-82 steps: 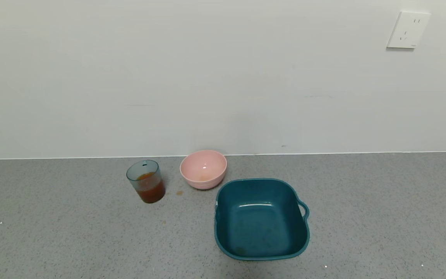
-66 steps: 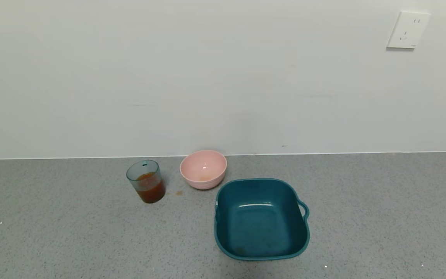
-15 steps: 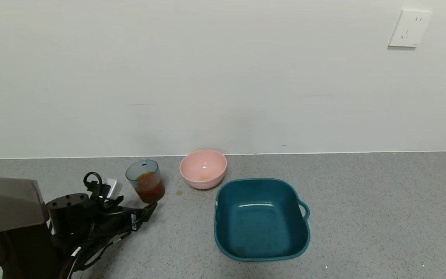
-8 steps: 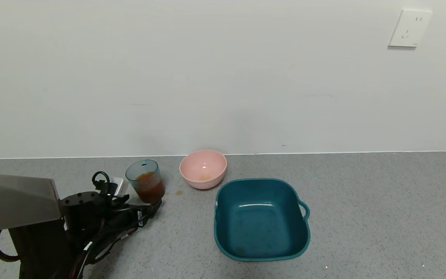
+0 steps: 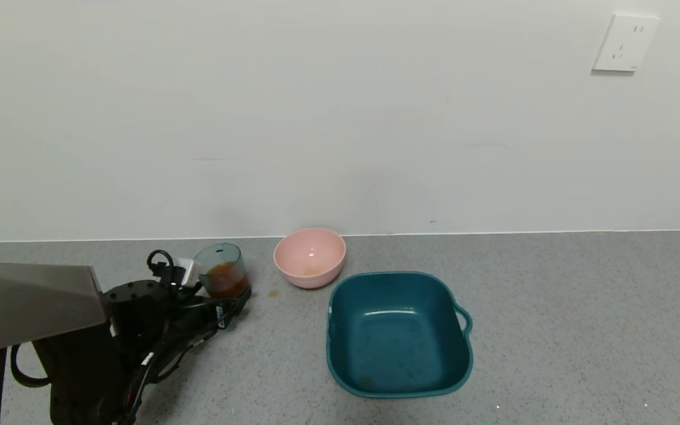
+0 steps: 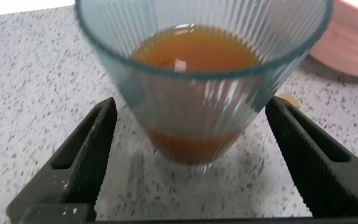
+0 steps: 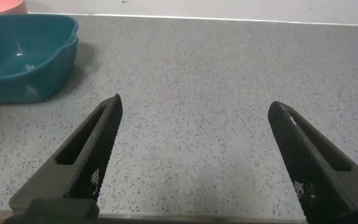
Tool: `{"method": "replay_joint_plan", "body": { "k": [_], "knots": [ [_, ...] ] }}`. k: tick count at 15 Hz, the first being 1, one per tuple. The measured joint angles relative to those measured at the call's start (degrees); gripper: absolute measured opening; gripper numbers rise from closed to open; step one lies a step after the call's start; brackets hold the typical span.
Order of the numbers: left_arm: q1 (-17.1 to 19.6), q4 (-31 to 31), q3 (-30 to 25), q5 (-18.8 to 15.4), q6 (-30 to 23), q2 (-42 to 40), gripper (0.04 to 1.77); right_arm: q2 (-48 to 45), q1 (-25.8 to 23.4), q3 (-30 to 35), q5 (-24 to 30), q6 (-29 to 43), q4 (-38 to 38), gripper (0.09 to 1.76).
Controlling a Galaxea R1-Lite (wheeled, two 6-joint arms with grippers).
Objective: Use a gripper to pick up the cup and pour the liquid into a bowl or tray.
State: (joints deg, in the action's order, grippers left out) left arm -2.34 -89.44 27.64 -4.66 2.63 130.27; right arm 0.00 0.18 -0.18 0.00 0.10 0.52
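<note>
The ribbed blue-grey cup [image 5: 221, 273] stands upright on the grey counter, left of the pink bowl, about half full of reddish-brown liquid [image 5: 225, 280]. My left gripper [image 5: 225, 290] is open, low on the counter, with one finger on each side of the cup's base. In the left wrist view the cup [image 6: 197, 93] and liquid [image 6: 194, 53] fill the space between the fingers [image 6: 98, 137], with gaps on both sides. The dark teal basin [image 5: 396, 273] sits empty to the right. My right gripper [image 7: 194, 102] is open and empty over bare counter, out of the head view.
A pink bowl [image 5: 310, 257] stands near the wall between cup and basin; it also shows in the left wrist view [image 6: 353, 37]. A small brown spill spot [image 5: 273, 293] lies on the counter. The basin [image 7: 23, 81] shows far off in the right wrist view. A wall socket [image 5: 624, 42] is at upper right.
My left arm has come into view from the lower left and moved forward and right until its open fingers straddle the cup. The cup, bowl and basin have not moved.
</note>
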Motion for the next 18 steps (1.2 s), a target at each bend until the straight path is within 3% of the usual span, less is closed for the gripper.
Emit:
{"method": "replay_joint_plan", "body": {
  "k": [18],
  "knots": [
    [-0.2,0.0,4.5,0.0,-0.9,2.2,1.72,0.0,0.0,0.0,0.0,0.0,0.0,1.71]
  ]
}}
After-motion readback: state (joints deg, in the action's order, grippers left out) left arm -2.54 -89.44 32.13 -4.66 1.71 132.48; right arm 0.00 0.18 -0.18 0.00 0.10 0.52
